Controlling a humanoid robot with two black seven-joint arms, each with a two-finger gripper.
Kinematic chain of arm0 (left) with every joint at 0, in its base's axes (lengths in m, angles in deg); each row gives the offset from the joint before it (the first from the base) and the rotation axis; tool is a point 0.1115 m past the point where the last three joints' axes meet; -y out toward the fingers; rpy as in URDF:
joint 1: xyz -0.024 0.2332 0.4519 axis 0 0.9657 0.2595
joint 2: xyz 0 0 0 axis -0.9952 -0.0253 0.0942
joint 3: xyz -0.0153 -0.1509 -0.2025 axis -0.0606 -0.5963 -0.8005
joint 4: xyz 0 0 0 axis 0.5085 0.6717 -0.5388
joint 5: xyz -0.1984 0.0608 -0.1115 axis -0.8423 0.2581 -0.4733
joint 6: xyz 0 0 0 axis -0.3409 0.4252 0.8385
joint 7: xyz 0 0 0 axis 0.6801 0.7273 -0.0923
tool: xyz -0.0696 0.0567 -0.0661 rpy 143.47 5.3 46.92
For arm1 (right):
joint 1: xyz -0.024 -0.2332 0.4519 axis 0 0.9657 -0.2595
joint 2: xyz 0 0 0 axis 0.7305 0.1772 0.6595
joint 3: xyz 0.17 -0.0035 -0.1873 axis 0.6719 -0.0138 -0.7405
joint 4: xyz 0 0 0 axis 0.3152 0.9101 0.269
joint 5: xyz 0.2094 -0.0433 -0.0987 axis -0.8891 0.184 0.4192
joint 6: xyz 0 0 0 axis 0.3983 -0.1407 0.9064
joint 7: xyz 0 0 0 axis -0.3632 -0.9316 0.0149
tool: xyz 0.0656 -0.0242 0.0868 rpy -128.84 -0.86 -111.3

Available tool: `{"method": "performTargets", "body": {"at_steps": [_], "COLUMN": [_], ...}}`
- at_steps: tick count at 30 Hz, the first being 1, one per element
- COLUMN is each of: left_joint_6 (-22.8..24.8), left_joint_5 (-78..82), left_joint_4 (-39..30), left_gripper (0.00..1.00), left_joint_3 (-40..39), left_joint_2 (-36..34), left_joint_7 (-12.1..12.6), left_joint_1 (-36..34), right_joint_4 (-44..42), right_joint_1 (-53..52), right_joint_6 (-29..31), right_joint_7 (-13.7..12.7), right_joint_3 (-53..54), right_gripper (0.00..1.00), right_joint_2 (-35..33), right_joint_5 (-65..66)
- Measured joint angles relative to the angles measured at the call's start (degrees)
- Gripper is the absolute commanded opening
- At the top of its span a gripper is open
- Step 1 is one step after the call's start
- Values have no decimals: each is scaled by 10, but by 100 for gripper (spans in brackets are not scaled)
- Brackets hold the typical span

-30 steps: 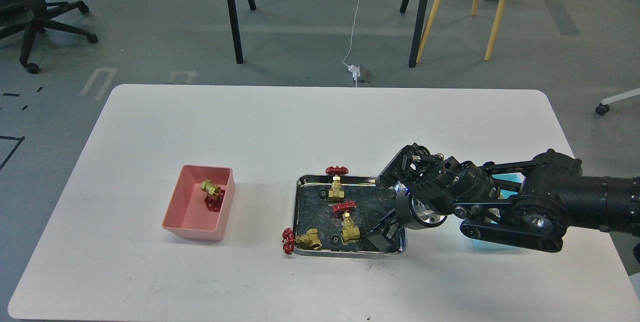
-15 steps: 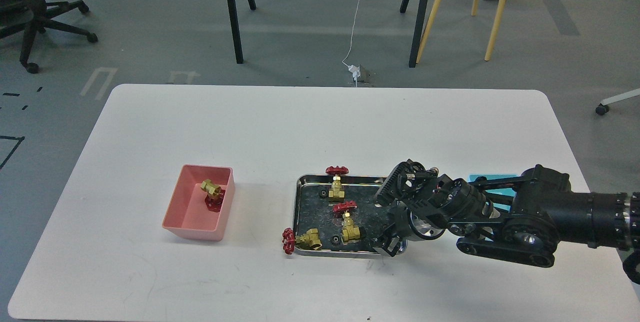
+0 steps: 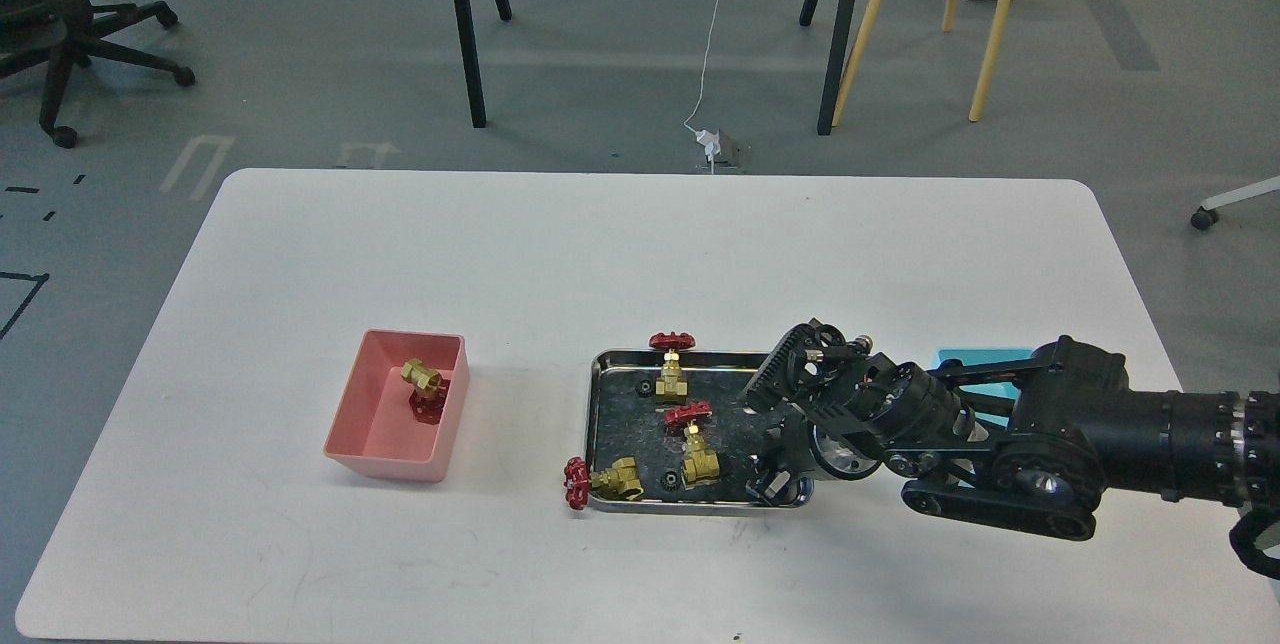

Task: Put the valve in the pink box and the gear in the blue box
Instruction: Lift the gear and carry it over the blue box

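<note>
A steel tray sits mid-table with three brass valves: one at its back edge, one in the middle, one lying over the front left corner. Tiny black gears lie at the back left and front middle. A fourth valve lies in the pink box at the left. My right gripper points down into the tray's front right corner; its fingers are dark and I cannot tell their state. The blue box is mostly hidden behind my right arm. My left gripper is out of view.
The white table's right edge is close to the blue box. Beyond the table's back edge stand black and wooden legs on the floor, with a cable and plug.
My right gripper has lowered into the tray's front right corner. The valves and gears have not moved.
</note>
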Motion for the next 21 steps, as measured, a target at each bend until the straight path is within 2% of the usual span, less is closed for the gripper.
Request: {"method": "performTargets", "body": {"at_steps": [6,11,15,21], "left_joint_6": [1,2,2,-2], "left_joint_5": [1,2,20,33], "left_joint_4": [0,0,-1,-1], "left_gripper": [100,100,100,100], "left_joint_3": [0,1,15,31], "left_joint_2": [0,-1,3,27], "left_joint_7": [0,0,-1,-1], "left_joint_1": [0,6,4,-11], "right_joint_4": [0,-5,21,118], "right_joint_1": [0,-5,-10,18], "right_joint_6": [0,0,0,0], "right_joint_7": [-11,-16,-16,-15], "right_joint_3": [31,155,204,210], "right_gripper": [18,18,19,19], "right_joint_2": [10,-13,-120,-339], "right_joint_5": [-2,-17,-61,-130]}}
